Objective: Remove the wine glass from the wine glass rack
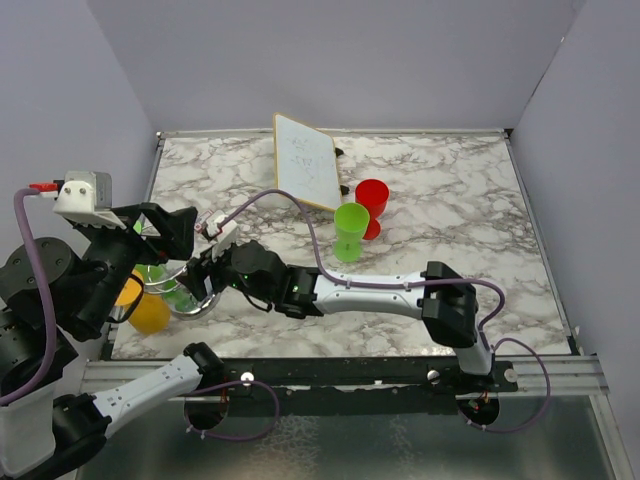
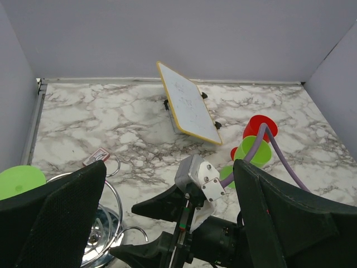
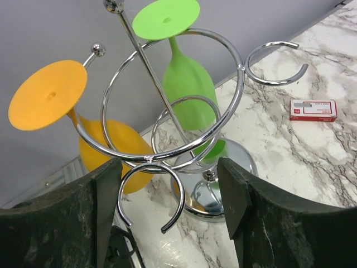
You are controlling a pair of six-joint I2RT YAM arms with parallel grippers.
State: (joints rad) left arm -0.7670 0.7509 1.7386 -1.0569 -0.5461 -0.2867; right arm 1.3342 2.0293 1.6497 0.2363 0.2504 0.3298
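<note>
Top view: wine glass rack (image 1: 192, 303) is standing at approx 8 o'clock on the marble table (image 1: 450, 200), near the L front corner. Orange wine glass (image 1: 150, 313) is hanging at the rack's 8 o'clock, green wine glass (image 1: 152, 272) at its 10 o'clock. L gripper (image 1: 178, 232) is hovering over the rack's 12 o'clock side. R gripper (image 1: 203, 272) is reaching in from 3 o'clock, tips just beside the chrome base. White board (image 1: 305, 160) is leaning at the table's 12 o'clock. Loose green glass (image 1: 351, 230) and red glass (image 1: 372, 195) are sitting side by side near centre, well apart from the rack.

L wrist view: L fingers are spreading wide w/ nothing between them. Rack base is showing at 7 o'clock, green foot at 9 o'clock. Staple box (image 2: 96, 157) is lying on the table near the rack.

R wrist view: R fingers are also parted, gripping nothing; a wire hook and the base are sitting between and ahead of them. Both glasses are hanging foot-up in the wire rings, green at 12 o'clock, orange at 9 o'clock.
</note>
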